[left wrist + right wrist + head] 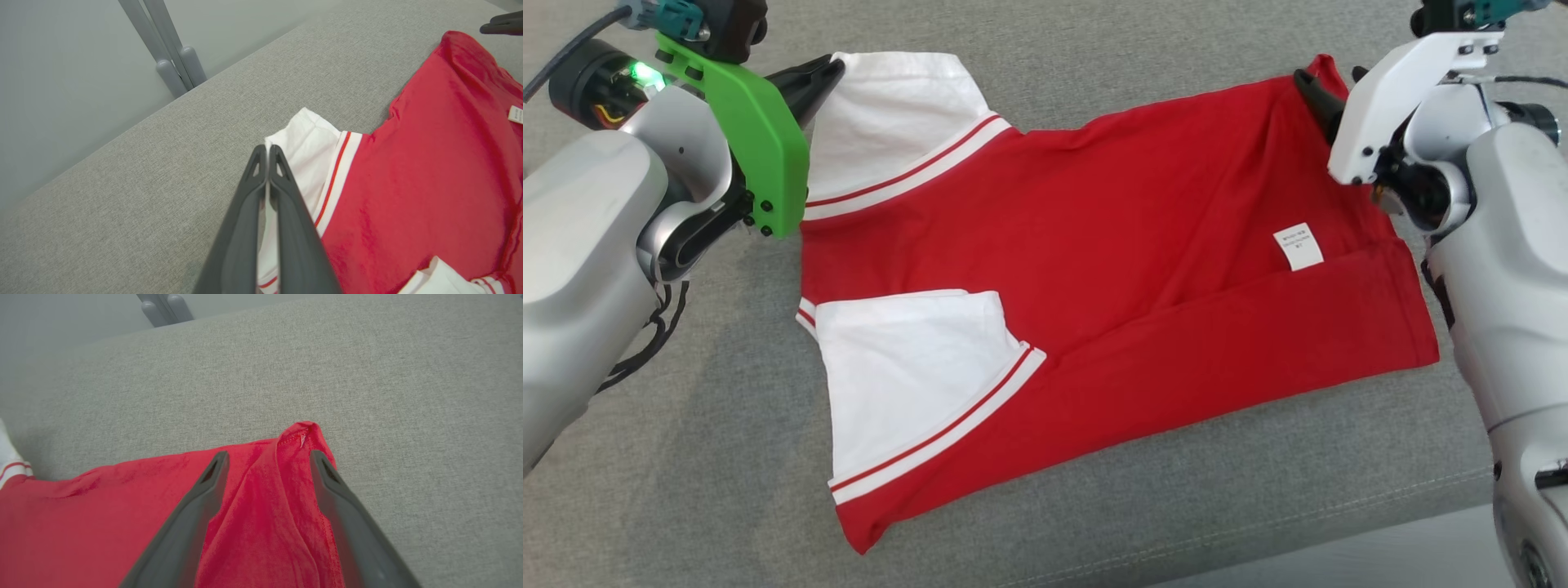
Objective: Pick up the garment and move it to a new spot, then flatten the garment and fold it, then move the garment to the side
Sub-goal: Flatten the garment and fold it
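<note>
- Spreading under everything, a grey woven cushion (727, 457) carries the work.
- The garment (1111, 245), red with white sleeves, lies mid-cushion and looks partly folded, one sleeve turned in at its 8 o'clock.
- The left gripper (267, 149), at the garment's 10 o'clock, is pinched tight on the far white sleeve's edge, probably to carry that side into a fold.
- The right gripper (267, 457), at 2 o'clock, stands wide apart astride the red hem corner, gripping nothing yet.
- Two grey posts (175, 69) stand beyond the cushion at 12 o'clock, seemingly out of the way.
- A small white label (1298, 245) shows at the garment's 3 o'clock.
</note>
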